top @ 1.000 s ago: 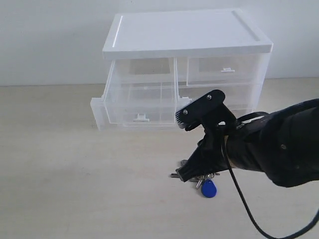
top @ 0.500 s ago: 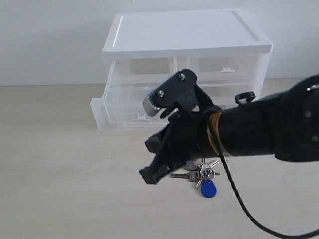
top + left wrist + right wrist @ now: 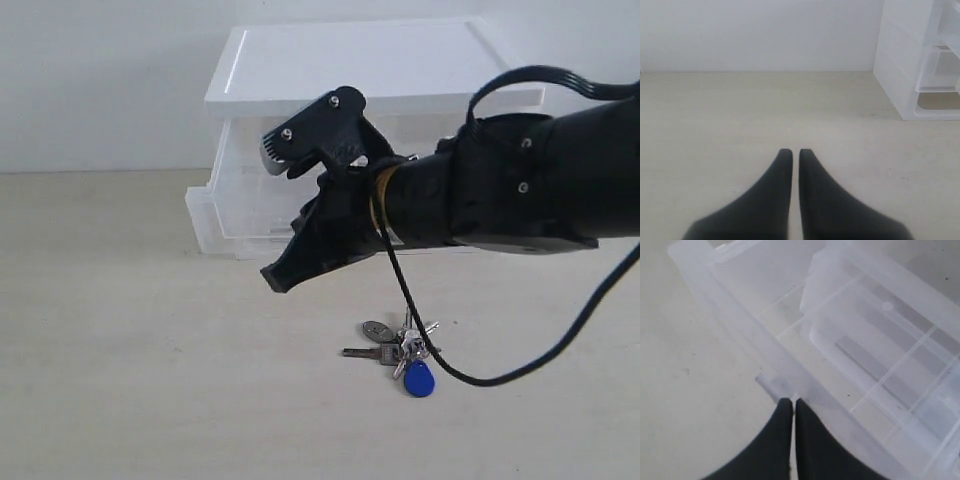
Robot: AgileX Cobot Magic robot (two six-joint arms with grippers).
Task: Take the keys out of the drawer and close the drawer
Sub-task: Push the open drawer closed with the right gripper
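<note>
Keys (image 3: pixel 400 352) out, drawer (image 3: pixel 215 225) open.
The keys lie on the surface (image 3: pixel 120 350) in front of the drawer, which sticks out. The right end effector (image 3: pixel 277 280) is pressed together, holding nothing, right by the drawer's handle (image 3: pixel 774 385). The left end effector (image 3: pixel 791 153) is together too.

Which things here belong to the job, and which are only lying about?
Job: keys, open drawer, right arm's fingers.
Not the job: drawer unit's white top, black cable, left arm's fingers.
</note>
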